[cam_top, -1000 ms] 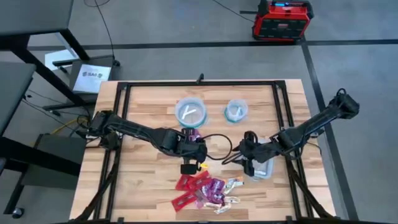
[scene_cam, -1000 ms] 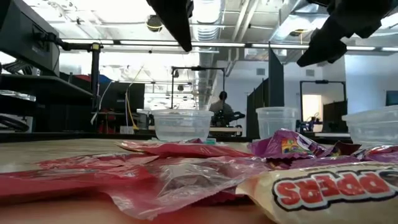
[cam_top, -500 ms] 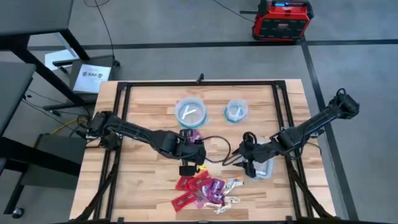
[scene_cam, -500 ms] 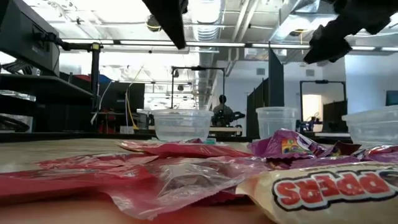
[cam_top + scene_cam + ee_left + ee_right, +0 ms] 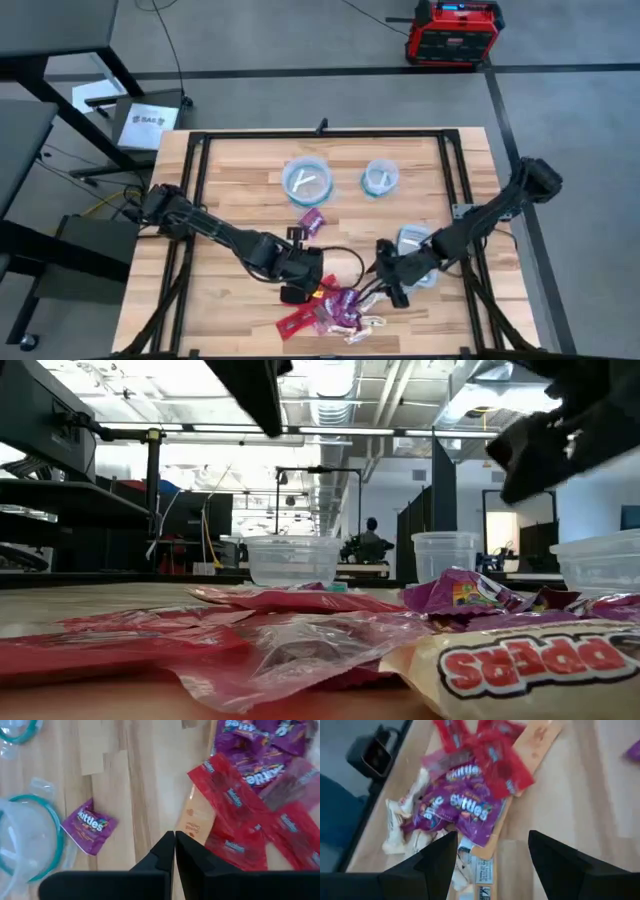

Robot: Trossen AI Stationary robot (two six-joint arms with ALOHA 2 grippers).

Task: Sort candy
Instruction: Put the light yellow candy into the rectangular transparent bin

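I'm hovering the right claw, spread wide and empty, over the candy pile near the worktop's front edge. The left claw is pinched shut, holding nothing. I'm aiming for one purple Skittles pack, closing across its short width; its long axis is running diagonally.

Red, purple and whitish candy lies heaped flat; one purple packet lies apart, near the larger bowl.
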